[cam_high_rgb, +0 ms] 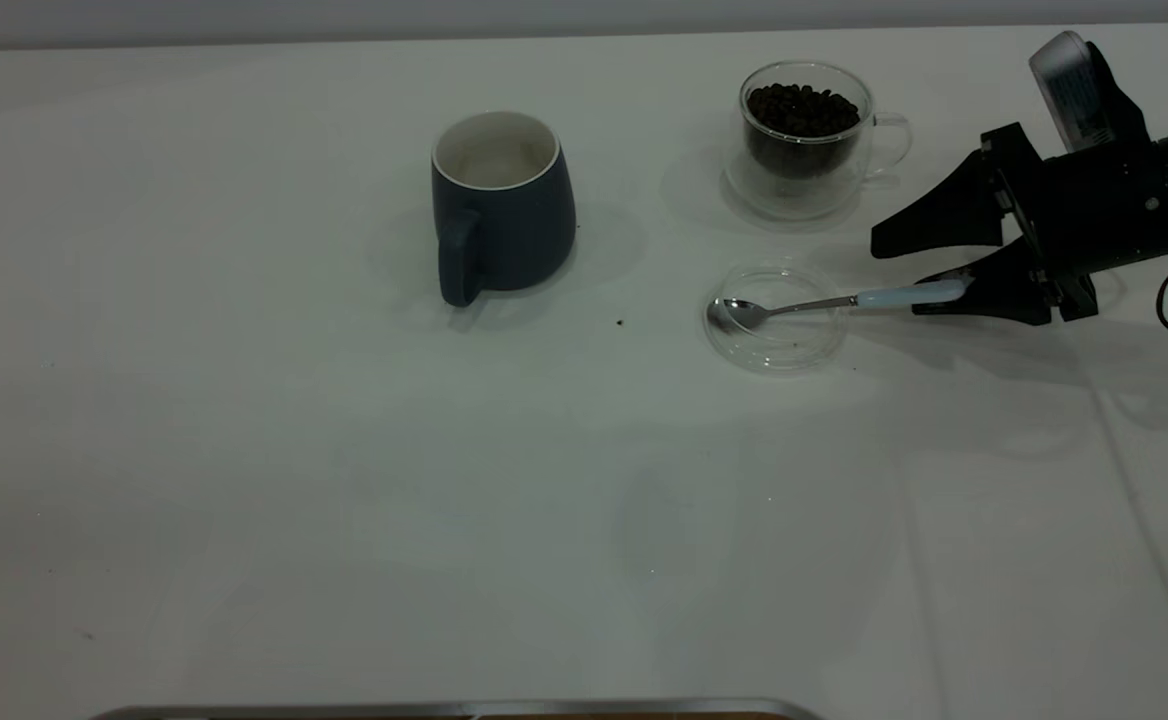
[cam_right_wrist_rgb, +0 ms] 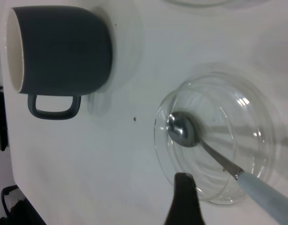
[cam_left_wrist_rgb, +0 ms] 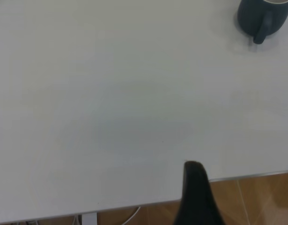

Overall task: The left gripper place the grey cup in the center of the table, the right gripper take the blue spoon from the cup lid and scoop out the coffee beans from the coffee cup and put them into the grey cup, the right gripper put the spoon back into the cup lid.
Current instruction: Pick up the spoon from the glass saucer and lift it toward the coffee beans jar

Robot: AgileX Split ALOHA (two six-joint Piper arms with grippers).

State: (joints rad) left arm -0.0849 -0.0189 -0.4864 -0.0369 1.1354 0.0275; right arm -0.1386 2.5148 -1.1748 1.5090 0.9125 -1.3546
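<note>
The right gripper (cam_high_rgb: pixel 909 270) reaches in from the right side of the table (cam_high_rgb: pixel 344 500) with its two black fingers spread wide apart, one raised above the other. The lower finger (cam_high_rgb: pixel 984 290) lies at the tip of the pale handle of the blue spoon (cam_high_rgb: pixel 814 305); whether it actually touches the handle cannot be told, and the upper finger is clear of it, so the spoon is not pinched. The spoon lies nearly flat with its long axis running left to right: the bowl rests inside the cup lid (cam_high_rgb: pixel 774 350), pointing toward the grey cup (cam_high_rgb: pixel 504 215), and the handle sticks out over the lid's rim toward the gripper. The grey cup stands upright near the middle of the table, its handle turned toward the near edge. The coffee cup (cam_high_rgb: pixel 809 140), heaped with coffee beans (cam_high_rgb: pixel 802 108), stands just behind the lid. Of the left gripper, only one dark finger (cam_left_wrist_rgb: pixel 196 197) shows in its own wrist view, at the table's edge, so its jaws cannot be judged.
</note>
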